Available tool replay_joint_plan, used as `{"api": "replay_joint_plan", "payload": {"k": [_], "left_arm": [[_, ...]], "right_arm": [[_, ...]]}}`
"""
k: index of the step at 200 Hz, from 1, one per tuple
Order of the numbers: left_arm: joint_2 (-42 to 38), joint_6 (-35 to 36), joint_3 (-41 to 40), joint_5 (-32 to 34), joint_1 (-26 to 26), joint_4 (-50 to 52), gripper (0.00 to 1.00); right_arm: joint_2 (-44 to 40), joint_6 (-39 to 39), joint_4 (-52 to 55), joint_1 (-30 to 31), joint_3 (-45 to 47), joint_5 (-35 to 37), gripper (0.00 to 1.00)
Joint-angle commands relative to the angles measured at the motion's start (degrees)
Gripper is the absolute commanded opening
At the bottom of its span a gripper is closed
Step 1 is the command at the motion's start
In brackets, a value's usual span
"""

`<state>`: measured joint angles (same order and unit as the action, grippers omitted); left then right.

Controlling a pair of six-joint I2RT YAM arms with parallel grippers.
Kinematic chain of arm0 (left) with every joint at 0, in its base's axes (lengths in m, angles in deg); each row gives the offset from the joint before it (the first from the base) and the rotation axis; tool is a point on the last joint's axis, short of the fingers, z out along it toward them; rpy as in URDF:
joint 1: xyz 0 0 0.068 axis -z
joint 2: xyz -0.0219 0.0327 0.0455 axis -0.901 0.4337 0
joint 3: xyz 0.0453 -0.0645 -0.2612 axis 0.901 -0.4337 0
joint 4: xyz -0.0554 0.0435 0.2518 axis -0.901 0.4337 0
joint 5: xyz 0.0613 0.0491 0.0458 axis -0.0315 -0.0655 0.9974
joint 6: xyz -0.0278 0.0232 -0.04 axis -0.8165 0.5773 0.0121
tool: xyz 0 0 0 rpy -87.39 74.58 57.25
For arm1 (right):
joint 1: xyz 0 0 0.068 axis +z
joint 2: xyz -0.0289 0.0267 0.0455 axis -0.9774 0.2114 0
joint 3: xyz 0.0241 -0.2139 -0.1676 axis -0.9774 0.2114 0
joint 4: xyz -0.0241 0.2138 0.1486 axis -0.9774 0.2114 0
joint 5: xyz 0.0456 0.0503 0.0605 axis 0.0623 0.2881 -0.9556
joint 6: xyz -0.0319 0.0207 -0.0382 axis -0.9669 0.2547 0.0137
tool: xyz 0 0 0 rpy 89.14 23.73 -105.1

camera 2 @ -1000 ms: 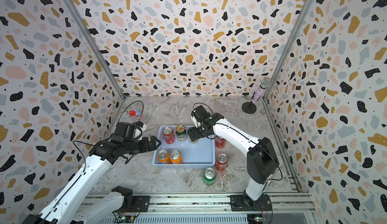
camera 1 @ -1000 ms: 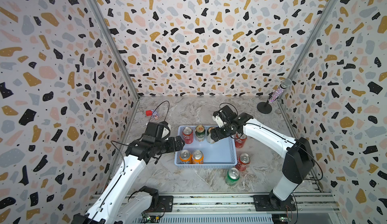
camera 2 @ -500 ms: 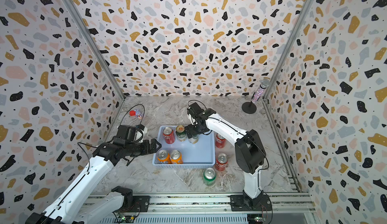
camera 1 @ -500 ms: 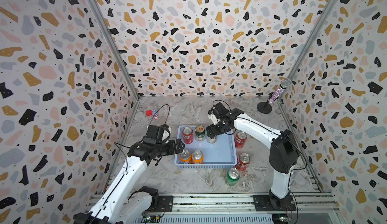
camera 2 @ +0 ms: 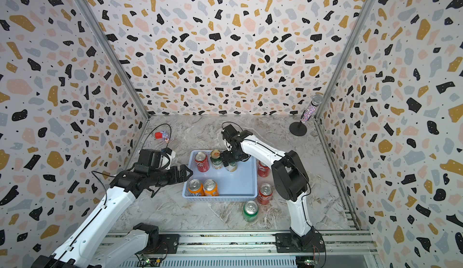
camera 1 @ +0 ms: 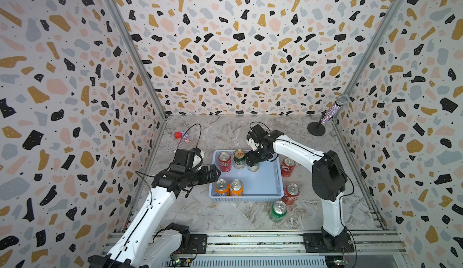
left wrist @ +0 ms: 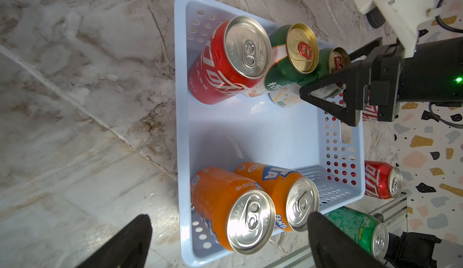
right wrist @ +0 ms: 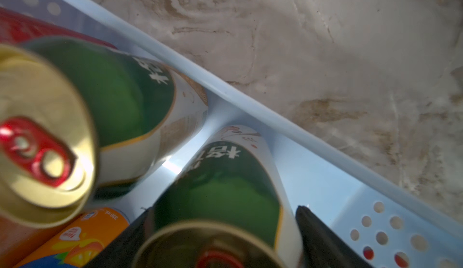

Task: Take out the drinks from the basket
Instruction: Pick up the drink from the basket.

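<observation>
The pale blue basket (camera 1: 261, 182) (camera 2: 238, 182) (left wrist: 253, 131) holds a red can (camera 1: 224, 162), two dark green-and-white cans and two orange cans (camera 1: 221, 187) (camera 1: 236, 187) (left wrist: 233, 204). My right gripper (camera 1: 251, 160) (camera 2: 229, 160) (right wrist: 223, 210) is open, its fingers straddling the right-hand dark green-and-white can (right wrist: 220, 191) (left wrist: 328, 61), which stands on the basket floor. The other one (camera 1: 239, 159) (right wrist: 112, 91) stands beside it. My left gripper (camera 1: 213, 174) (camera 2: 186, 174) (left wrist: 228, 218) hangs open at the basket's left rim, by the orange cans.
Two red cans (camera 1: 288, 166) (camera 1: 290, 193) and a bright green can (camera 1: 278, 211) stand on the marble floor right of and in front of the basket. A microphone on a stand (camera 1: 317, 129) is at the back right. A small red toy (camera 1: 179, 135) lies back left.
My right gripper has moved left and down over the dark green-and-white can, and its jaws have narrowed around it. The left arm has shifted only slightly.
</observation>
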<state>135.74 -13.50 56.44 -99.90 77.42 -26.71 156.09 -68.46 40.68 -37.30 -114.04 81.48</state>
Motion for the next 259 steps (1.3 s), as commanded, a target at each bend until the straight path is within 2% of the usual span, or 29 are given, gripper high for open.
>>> {"api": "replay_joint_plan", "payload": {"k": [1,50,110,158,186,213,259], "left_arm": [[-0.8,0.7,-0.5,-0.8,-0.5,-1.4,1.0],[-0.6,0.6,-0.6,-0.9,-0.5,-1.4,1.0],[-0.5,0.6,-0.7,-0.8,-0.6,-1.5,1.0],[-0.4,0.3,-0.7,-1.1,-0.6,-2.0,1.0],[0.2,-1.0,0.0,-1.4,-0.6,-2.6,1.0],[1.2,-4.1,1.1,-5.9,-0.6,-5.0,1.0],[2.0,-8.6,2.3,-9.0,0.0,-9.0,1.0]], "right_arm": [[0.1,-0.5,1.2,-0.2,-2.0,0.8,0.87],[1.2,-0.5,0.1,-0.2,-2.0,1.5,0.83],[-0.3,-0.9,-0.2,-0.2,-1.3,2.1,0.57],[-5.0,-1.3,-0.2,-0.2,1.2,3.2,0.39],[-8.8,-1.6,-0.2,-0.2,2.7,3.9,0.36],[-11.9,-1.6,0.2,-0.3,3.4,3.8,0.33],[-16.4,-1.0,1.1,-0.3,3.9,4.0,0.32]]}}
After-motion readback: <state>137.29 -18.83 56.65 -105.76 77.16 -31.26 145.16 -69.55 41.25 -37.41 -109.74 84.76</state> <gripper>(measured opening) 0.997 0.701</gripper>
